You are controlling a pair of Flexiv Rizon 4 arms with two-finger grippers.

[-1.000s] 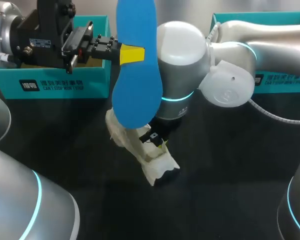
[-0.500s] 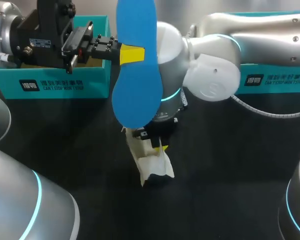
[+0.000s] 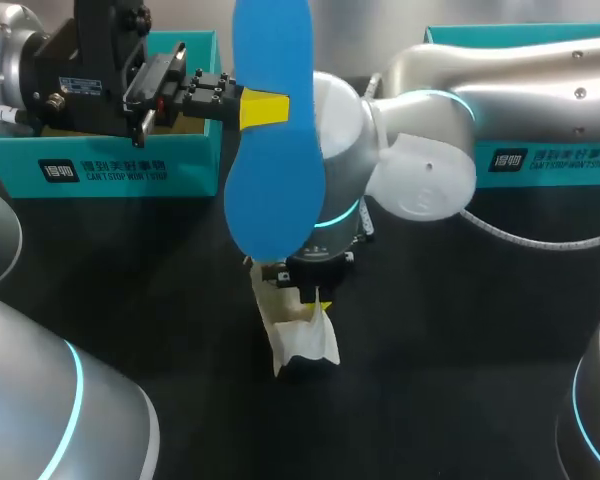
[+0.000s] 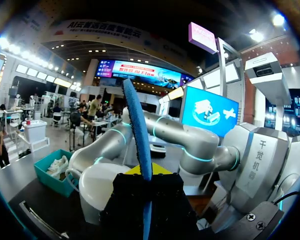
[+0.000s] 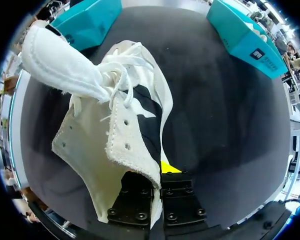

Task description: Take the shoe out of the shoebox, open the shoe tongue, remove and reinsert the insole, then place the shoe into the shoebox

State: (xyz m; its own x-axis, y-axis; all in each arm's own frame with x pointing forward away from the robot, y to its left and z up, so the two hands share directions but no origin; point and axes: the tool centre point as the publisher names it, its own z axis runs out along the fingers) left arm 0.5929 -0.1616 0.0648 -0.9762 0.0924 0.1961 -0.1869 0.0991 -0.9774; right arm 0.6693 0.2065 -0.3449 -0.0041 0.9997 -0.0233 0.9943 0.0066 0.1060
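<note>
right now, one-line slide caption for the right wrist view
Right gripper pinching one side wall of the white shoe, tongue folded open, on the dark table, two teal shoeboxes beyond.

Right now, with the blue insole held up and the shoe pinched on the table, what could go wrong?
The left gripper holds the insole only at one edge, so it might tilt or slip. The right gripper pinches just the thin side wall of the shoe; the soft canvas could pull free or fold, closing the opening the insole must enter.
</note>
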